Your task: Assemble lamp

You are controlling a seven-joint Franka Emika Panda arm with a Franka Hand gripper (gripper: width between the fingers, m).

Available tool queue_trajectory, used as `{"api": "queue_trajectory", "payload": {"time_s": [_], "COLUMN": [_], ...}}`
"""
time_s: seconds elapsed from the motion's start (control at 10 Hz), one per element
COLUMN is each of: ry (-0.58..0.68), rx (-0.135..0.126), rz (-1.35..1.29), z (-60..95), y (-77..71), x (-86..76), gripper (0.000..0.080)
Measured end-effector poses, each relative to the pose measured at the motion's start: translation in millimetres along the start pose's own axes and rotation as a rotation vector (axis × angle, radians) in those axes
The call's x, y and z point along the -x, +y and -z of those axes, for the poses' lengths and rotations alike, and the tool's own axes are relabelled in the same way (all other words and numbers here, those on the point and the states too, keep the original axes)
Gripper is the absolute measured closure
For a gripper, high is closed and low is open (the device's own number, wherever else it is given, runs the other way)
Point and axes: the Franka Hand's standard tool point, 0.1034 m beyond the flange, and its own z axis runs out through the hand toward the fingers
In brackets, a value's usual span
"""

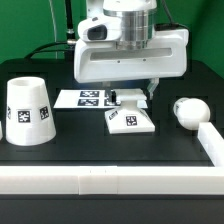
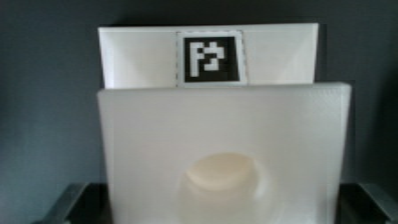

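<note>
The gripper [image 1: 131, 97] is hanging low over the far edge of the base [image 1: 131, 121], which is lying flat on the black table [image 1: 90, 145] just beside the marker board [image 1: 86, 98]. The fingers are showing below the arm's white housing, and they are gripping the base. In the wrist view the blurred base [image 2: 222, 120] is filling the frame, showing a round socket [image 2: 222, 172] and one tag [image 2: 210, 57]. The shade [image 1: 28, 112] is standing at the exterior view's left, and the bulb [image 1: 187, 110] is lying at its right.
</note>
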Motion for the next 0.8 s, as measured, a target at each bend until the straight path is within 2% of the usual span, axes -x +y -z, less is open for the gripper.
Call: {"api": "queue_trajectory", "payload": {"time_s": [0.1, 0.2, 0.5, 0.8], "ry": [0.001, 0.014, 0.069, 0.092], "rx": [-0.001, -0.005, -0.012, -0.022], "rz": [0.001, 0.006, 0.024, 0.023], "z": [0.3, 1.2, 3.2, 5.4], "y": [-1.2, -4.4, -15.9, -36.2], "x": [-3.9, -17.8, -69.2, -121.3], "gripper": [0.0267, 0.0266, 0.0265, 0.0265]}}
